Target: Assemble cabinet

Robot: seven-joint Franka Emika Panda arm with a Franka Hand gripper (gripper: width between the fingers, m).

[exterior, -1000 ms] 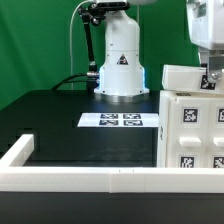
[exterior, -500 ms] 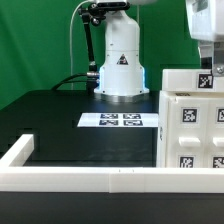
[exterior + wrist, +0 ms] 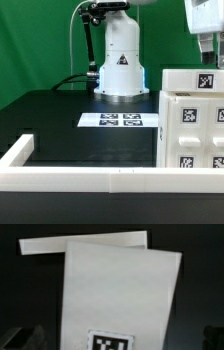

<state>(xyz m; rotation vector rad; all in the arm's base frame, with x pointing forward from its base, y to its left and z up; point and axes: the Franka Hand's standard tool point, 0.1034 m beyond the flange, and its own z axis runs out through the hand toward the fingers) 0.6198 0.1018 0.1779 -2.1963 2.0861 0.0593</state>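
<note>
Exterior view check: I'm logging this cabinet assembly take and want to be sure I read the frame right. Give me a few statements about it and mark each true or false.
1. The marker board lies flat on the black table, in front of the robot base. True.
2. The cabinet body stands at the exterior view's left. False: it stands at the exterior view's right edge.
3. A smaller white block sits on top of the cabinet body. True.
4. The gripper grips the marker board. False: it is above the block on the cabinet; whether it is open or shut cannot be told.
5. The low white border rail runs along the near edge of the table. True.
</note>
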